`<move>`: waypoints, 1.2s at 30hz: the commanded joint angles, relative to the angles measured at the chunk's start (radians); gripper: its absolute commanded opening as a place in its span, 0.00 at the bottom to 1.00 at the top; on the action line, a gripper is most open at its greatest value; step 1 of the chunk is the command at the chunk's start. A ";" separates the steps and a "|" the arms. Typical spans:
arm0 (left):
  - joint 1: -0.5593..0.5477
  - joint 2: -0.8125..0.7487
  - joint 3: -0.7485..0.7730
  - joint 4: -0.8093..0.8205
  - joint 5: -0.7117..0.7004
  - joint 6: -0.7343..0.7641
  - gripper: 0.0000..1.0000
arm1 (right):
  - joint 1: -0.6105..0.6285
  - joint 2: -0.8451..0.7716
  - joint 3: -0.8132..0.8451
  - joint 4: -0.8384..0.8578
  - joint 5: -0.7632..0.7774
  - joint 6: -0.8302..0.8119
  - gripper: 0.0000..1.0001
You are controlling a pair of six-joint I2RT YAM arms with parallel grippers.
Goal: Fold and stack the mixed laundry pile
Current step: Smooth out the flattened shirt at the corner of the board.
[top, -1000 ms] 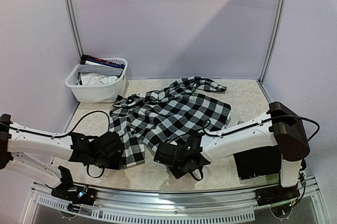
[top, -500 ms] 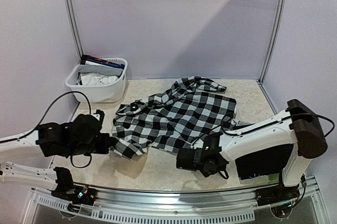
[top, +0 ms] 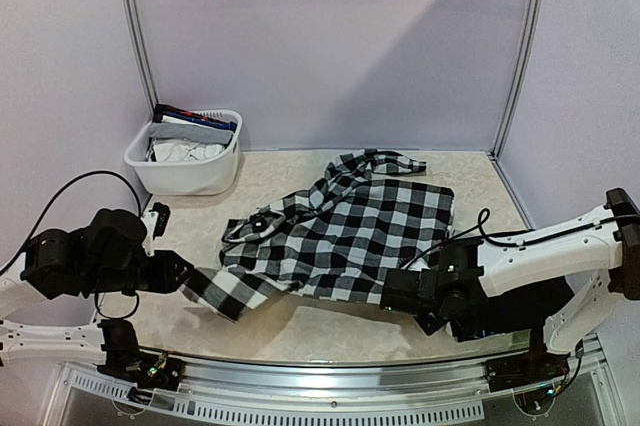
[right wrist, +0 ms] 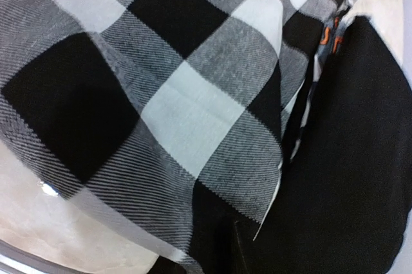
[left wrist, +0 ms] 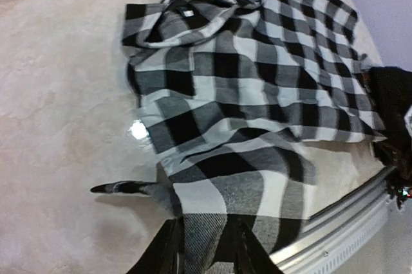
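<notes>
Top: high up, sees the whole table (top: 300,331).
Left wrist: raised, looks down over the checkered shirt (left wrist: 257,94).
Right wrist: very near, shirt fills it.
Shared: the shirt.

Bold check of black, white and grey squares across the checkered shirt (top: 350,236) at centre frame; fine diagonal twill lines in the grey squares, seen close in both wrist views. Plain white on the basket (top: 190,181) at upper left, with white, grey and dark blue layers of laundry (top: 190,136) inside. Pale beige marbling on the table (top: 300,326). Soft lilac over the walls (top: 330,36). White shells and black joints on the left arm (top: 90,251) and right arm (top: 540,256). Solid black on the black piece (right wrist: 360,158) at right of the right wrist view, small orange marks near its upper edge.
</notes>
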 commanded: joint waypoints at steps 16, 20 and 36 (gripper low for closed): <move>0.055 0.543 0.226 0.417 -0.080 0.470 0.72 | -0.274 -0.086 0.082 0.459 -0.355 -0.213 0.60; 0.127 0.794 0.361 0.466 -0.010 0.534 0.71 | -0.318 -0.031 0.086 0.498 -0.347 -0.214 0.59; 0.289 1.289 0.637 0.472 0.074 0.513 0.50 | -0.367 0.089 0.010 0.676 -0.423 -0.221 0.59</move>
